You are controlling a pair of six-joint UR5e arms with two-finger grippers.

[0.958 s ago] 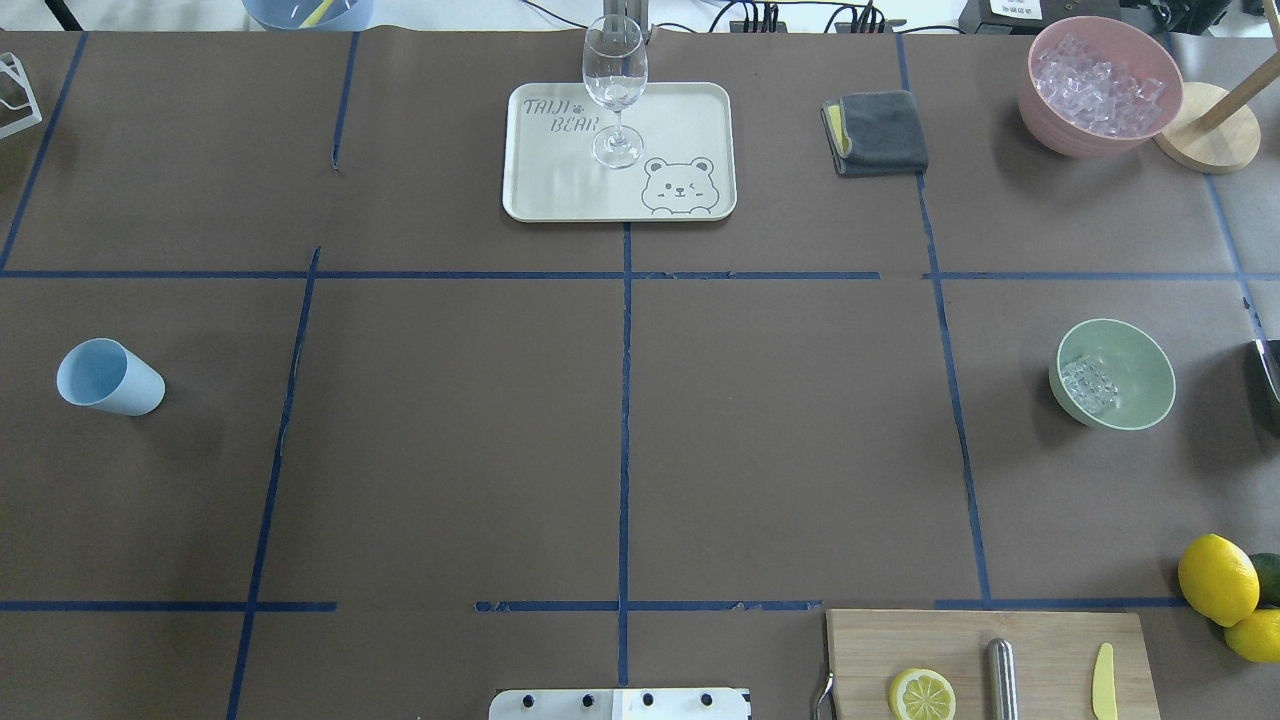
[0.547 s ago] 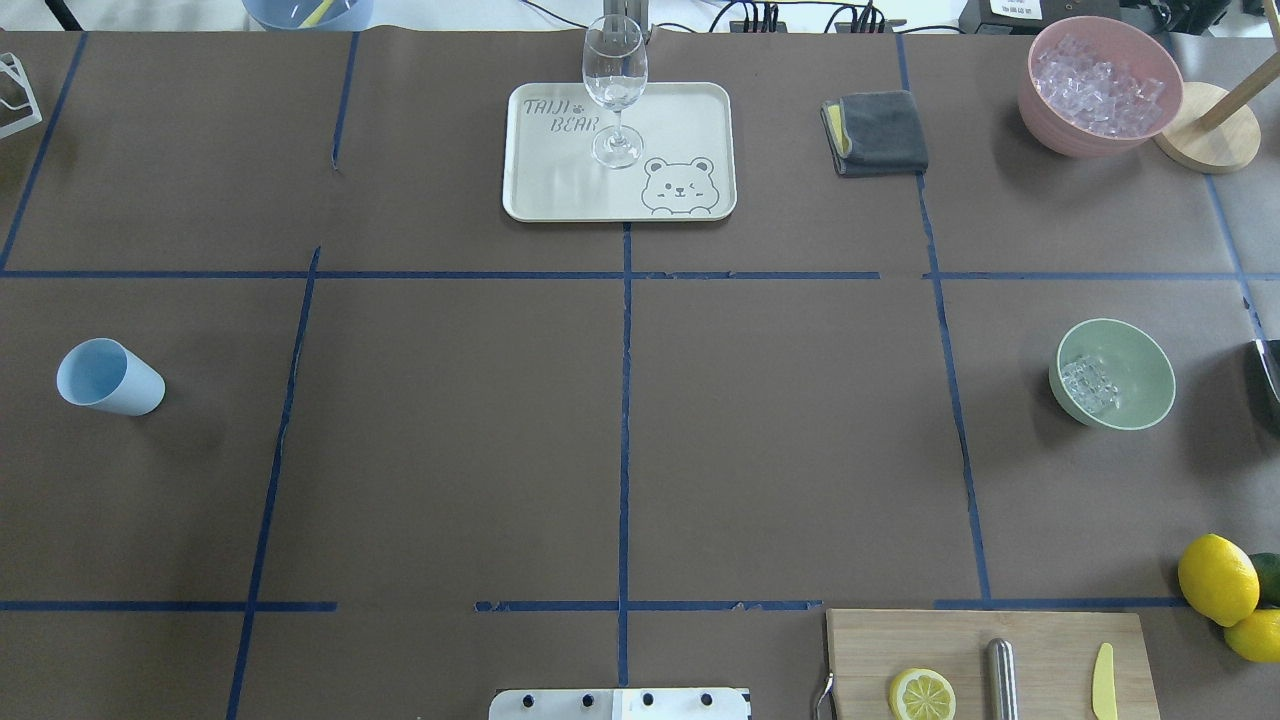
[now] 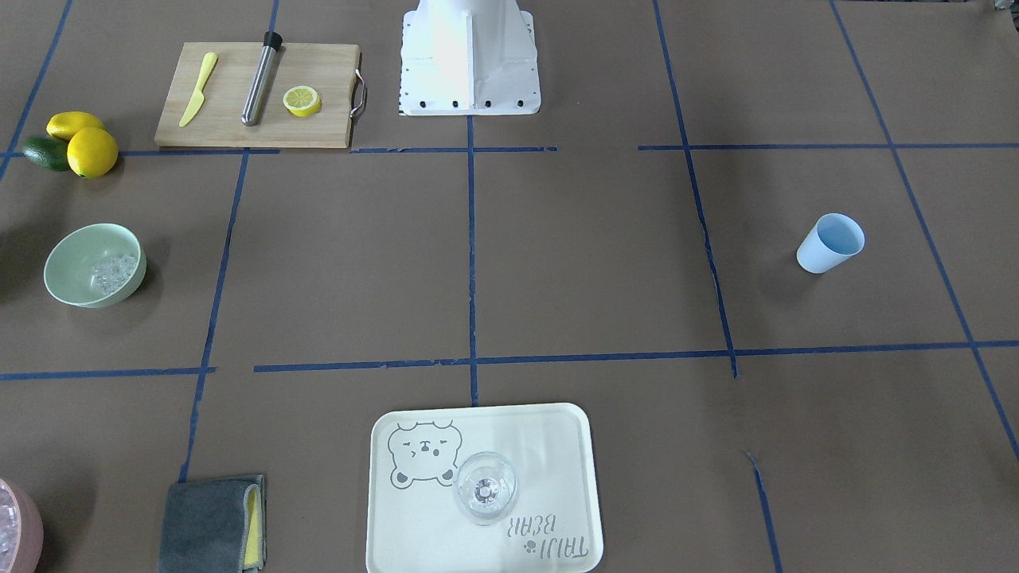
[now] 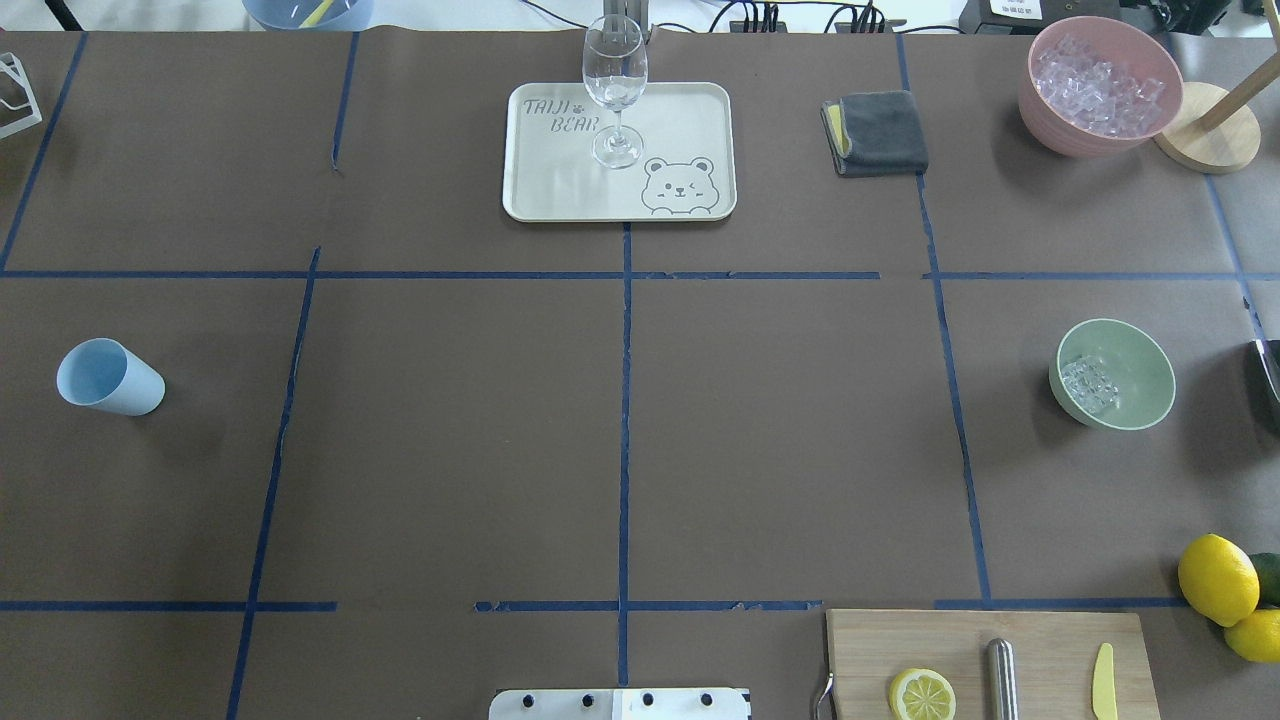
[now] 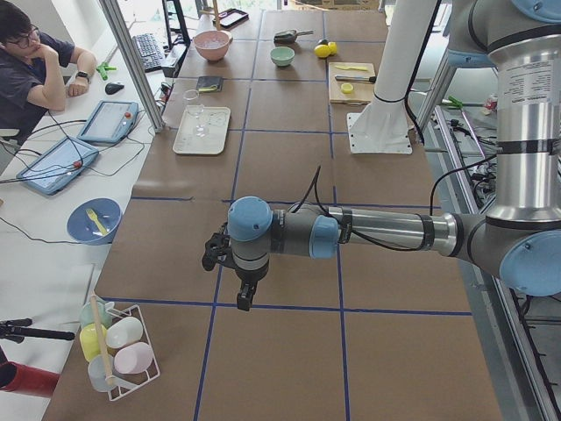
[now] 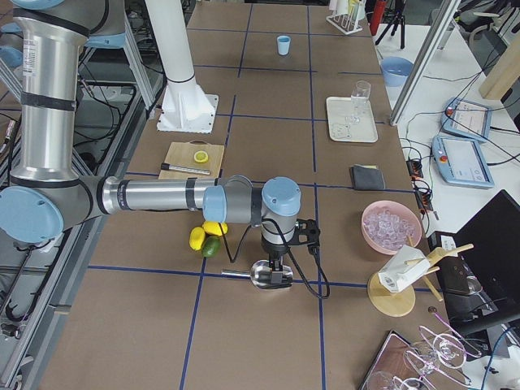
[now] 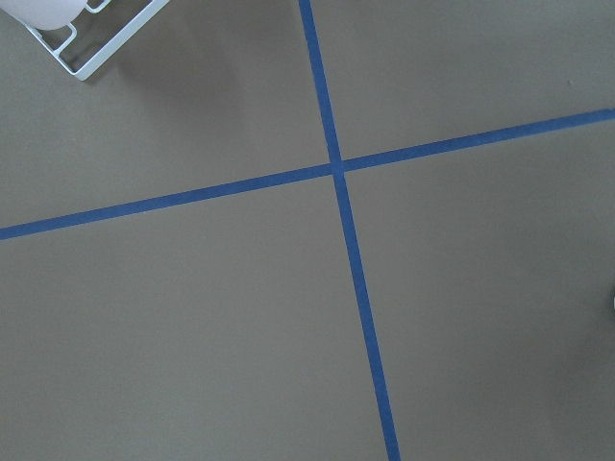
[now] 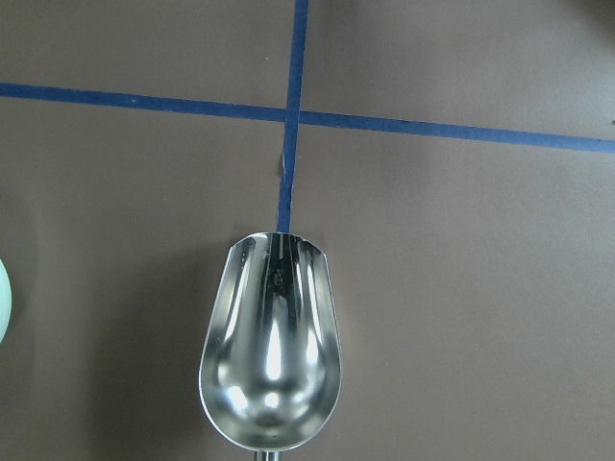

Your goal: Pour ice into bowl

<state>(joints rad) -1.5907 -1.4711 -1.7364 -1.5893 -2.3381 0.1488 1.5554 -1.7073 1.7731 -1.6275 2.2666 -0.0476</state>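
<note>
The pale mint-green bowl (image 4: 1140,385) stands at the table's right side, with a small heap of clear ice cubes (image 4: 1088,383) inside it. Both also show in the front view: the bowl (image 3: 68,274) and the ice (image 3: 111,272). My right gripper (image 6: 279,278) shows only in the exterior right view, high over the table above an empty metal scoop (image 8: 271,355). It is open. My left gripper (image 5: 245,294) hangs over bare table far from the bowl. It is open.
A pink bowl (image 4: 1040,115) full of ice stands at the back right. A tray (image 4: 560,185) with a wine glass (image 4: 614,80), a grey cloth (image 4: 878,132), a blue cup (image 4: 108,378), a cutting board (image 4: 1050,640) and lemons (image 4: 1218,578) are spread around.
</note>
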